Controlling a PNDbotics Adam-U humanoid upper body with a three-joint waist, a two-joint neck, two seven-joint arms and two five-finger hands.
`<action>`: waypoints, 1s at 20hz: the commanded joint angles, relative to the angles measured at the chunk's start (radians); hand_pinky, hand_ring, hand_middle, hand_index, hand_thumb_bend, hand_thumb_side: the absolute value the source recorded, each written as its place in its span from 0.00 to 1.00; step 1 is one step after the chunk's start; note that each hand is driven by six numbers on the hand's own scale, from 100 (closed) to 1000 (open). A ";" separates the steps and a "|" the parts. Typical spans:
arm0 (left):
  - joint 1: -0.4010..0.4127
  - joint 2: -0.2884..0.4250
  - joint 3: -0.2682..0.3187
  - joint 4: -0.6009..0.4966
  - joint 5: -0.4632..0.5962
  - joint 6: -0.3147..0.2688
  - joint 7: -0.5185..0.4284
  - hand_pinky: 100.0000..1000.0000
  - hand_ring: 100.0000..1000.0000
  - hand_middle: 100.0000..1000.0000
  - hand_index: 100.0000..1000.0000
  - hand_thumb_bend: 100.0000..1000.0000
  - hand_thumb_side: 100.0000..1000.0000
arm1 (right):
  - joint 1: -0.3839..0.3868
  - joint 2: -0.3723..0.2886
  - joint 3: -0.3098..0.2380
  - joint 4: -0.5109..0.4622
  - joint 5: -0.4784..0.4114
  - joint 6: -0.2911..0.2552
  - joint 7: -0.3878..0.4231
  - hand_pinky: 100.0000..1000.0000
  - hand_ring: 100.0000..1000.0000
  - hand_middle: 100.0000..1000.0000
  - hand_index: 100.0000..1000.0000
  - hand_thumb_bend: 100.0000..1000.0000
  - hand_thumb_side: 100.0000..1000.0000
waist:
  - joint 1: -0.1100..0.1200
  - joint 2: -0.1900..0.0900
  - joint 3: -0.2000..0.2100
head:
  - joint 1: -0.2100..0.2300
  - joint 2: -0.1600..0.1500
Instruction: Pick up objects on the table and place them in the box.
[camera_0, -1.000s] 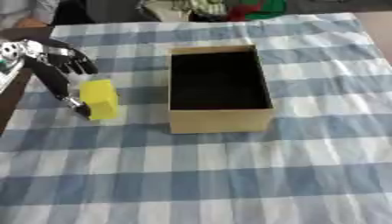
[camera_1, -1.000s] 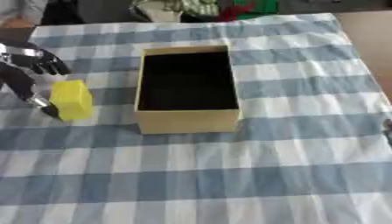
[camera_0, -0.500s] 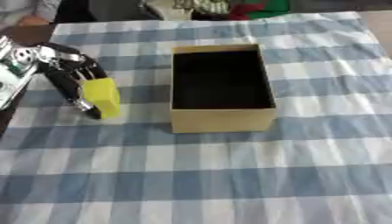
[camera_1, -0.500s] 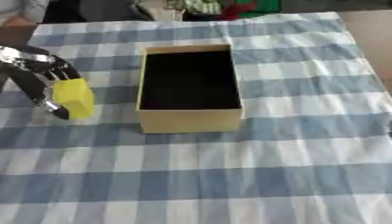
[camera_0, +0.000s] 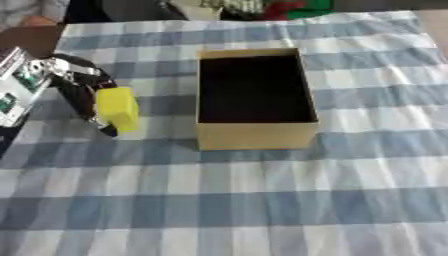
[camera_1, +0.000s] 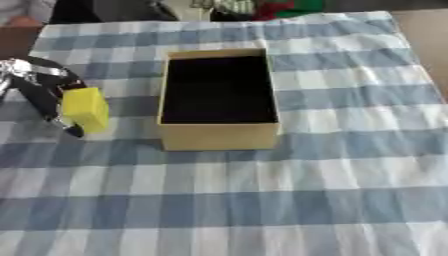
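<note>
One blue-checked tablecloth (camera_0: 262, 200), tan box (camera_0: 255, 137), clutter behind (camera_0: 254, 6)

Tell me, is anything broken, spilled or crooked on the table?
Nothing stands out. The box sits upright and open on the checked cloth, with its dark inside bare. The left hand has its fingers round the yellow block beside the box. Nothing looks spilled or damaged.

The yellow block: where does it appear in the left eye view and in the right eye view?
Left eye view: yellow block at middle left, held in the left hand.
Right eye view: block nearer the left edge, at the same height.
Shared landmark: the open box, just right of the block in both views.
</note>
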 joint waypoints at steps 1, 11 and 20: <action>-0.026 0.017 0.021 -0.018 0.001 0.008 -0.007 0.87 0.80 0.65 0.73 0.39 0.00 | -0.006 -0.011 -0.009 -0.015 -0.004 0.003 -0.004 0.82 0.75 0.71 0.79 0.00 0.62 | -0.003 -0.019 0.001 | 0.001 0.006; -0.059 0.027 0.044 -0.086 0.015 0.055 0.001 0.80 0.72 0.56 0.66 0.25 0.00 | 0.002 -0.009 -0.008 -0.015 -0.002 0.011 -0.001 0.82 0.75 0.71 0.79 0.00 0.62 | 0.001 -0.027 0.003 | 0.002 0.005; -0.088 0.016 0.079 -0.144 -0.018 0.080 0.064 0.76 0.59 0.40 0.49 0.22 0.00 | 0.005 -0.010 -0.011 -0.015 -0.001 0.013 -0.004 0.82 0.75 0.71 0.79 0.00 0.62 | 0.002 -0.032 0.005 | -0.011 0.000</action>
